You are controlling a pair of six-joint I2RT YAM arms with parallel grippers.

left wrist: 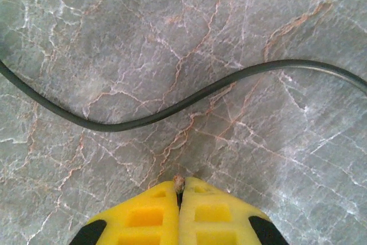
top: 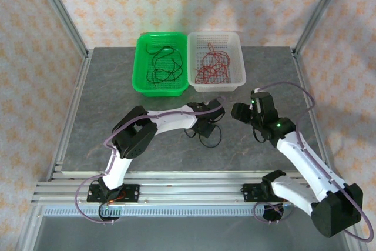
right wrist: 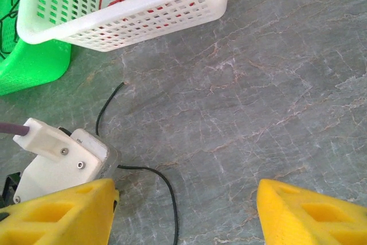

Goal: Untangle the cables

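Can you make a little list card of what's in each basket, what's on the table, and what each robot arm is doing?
green basket: black wires inside
white basket: red wires inside
table: one loose black wire lying on it
left end effector: shut, low over the table, loose black wire just ahead of it
right end effector: open, holding nothing

Grey marbled table [top: 111,92]; green basket [top: 160,90]; white basket [top: 216,84]; black cable [left wrist: 172,110].

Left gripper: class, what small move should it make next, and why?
Probably lift the left gripper slightly. It is shut, seemingly pinching an end of the black cable lying loose on the table; lifting would show whether the grip holds.
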